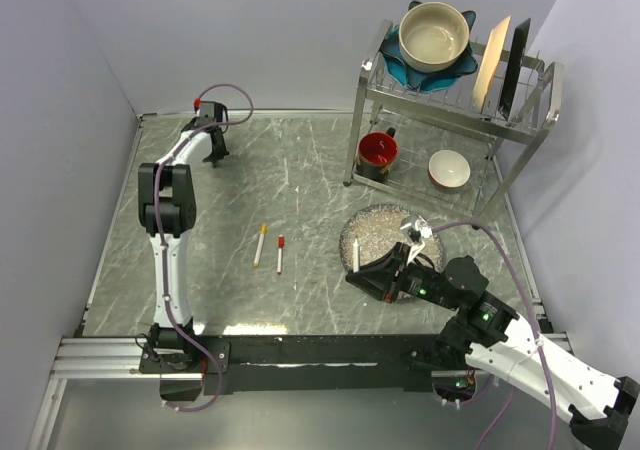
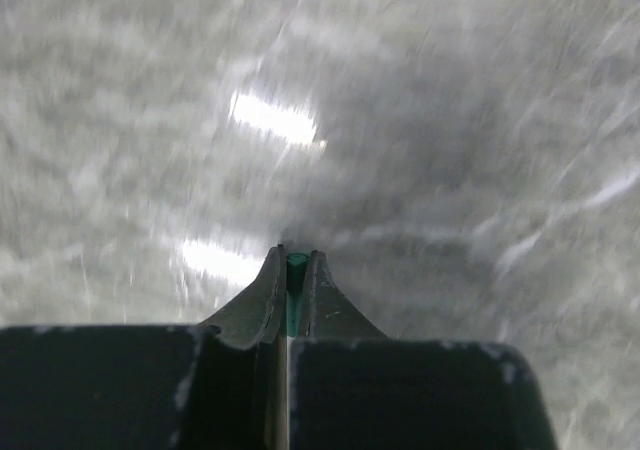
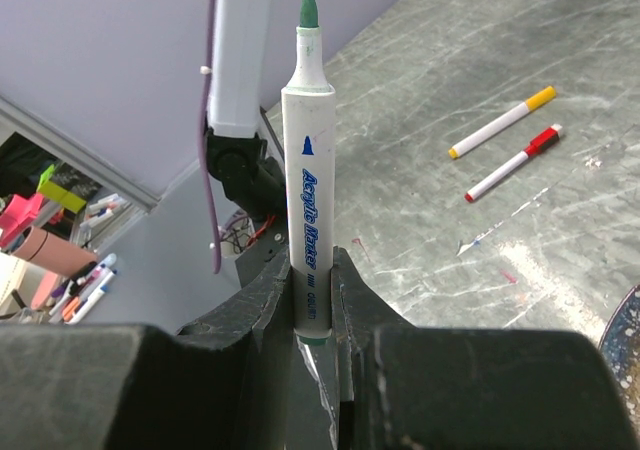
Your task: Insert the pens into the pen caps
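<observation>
We see our right tool (image 3: pixel 312 262) pinching the green-tipped pen (image 3: pixel 306 170) standing up, our left tool (image 2: pixel 297 256) pressed on the green cap (image 2: pixel 296 288), and the yellow-capped pen (image 1: pixel 260 243) and red-capped pen (image 1: pixel 280 254) lying side by side on the counter (image 1: pixel 300 170).

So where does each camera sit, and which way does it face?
Top external: above and behind the arms, looking down on the table; left arm and right arm show.
Left wrist: on the left arm, facing blurred tabletop; left gripper shut on green cap.
Right wrist: on the right arm, looking across the table; right gripper holds green-tipped pen.
Shared: top and right wrist both show yellow-capped pen, red-capped pen.
</observation>
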Available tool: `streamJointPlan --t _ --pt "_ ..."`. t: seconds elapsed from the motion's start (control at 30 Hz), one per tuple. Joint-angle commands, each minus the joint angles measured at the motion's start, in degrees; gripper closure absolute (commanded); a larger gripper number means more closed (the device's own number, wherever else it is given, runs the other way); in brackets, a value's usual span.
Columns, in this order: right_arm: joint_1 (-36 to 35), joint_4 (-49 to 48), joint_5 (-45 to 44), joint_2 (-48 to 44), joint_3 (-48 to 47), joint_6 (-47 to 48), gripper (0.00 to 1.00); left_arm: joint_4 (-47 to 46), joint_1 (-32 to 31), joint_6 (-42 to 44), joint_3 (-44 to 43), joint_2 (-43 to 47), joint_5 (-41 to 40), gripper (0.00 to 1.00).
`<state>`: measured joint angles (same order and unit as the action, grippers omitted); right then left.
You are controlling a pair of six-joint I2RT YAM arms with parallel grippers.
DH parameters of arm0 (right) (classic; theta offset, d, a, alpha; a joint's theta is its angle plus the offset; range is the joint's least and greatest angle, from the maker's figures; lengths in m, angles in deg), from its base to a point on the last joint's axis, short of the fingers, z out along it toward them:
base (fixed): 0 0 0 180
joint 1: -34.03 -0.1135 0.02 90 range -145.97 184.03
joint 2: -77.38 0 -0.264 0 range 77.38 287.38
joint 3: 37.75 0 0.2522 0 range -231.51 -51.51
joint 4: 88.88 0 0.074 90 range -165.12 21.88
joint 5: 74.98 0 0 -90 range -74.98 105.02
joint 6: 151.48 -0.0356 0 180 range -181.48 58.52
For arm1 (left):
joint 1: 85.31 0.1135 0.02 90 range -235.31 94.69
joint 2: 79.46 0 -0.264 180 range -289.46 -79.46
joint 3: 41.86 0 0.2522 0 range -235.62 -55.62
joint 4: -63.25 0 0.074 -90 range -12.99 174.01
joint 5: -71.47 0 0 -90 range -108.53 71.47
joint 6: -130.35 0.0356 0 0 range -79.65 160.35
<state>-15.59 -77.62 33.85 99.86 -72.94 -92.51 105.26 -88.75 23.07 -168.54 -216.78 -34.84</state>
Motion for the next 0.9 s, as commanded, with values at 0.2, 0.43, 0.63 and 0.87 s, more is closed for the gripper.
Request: streamJointPlan --t 0.2,0.43,0.63,0.87 --pt "-0.1 -1.7 -1.6 2.4 -4.1 -1.4 1.0 -1.3 -3.9 -12.1 26.9 24.7 10.0 0.99" --pt "-0.2 -0.3 -1.6 2.8 -3.8 -2.4 1.0 -10.8 -13.5 -18.0 45.6 48.1 15.2 0.99" --pt "-0.5 -5.5 1.4 5.4 -2.7 -5.3 1.0 -26.6 -27.9 -29.3 60.3 67.8 18.6 0.99" --pt "-10.7 -15.2 -5.1 14.5 -2.5 -8.1 1.0 -44.3 -42.2 -38.5 73.4 84.7 16.7 0.99"
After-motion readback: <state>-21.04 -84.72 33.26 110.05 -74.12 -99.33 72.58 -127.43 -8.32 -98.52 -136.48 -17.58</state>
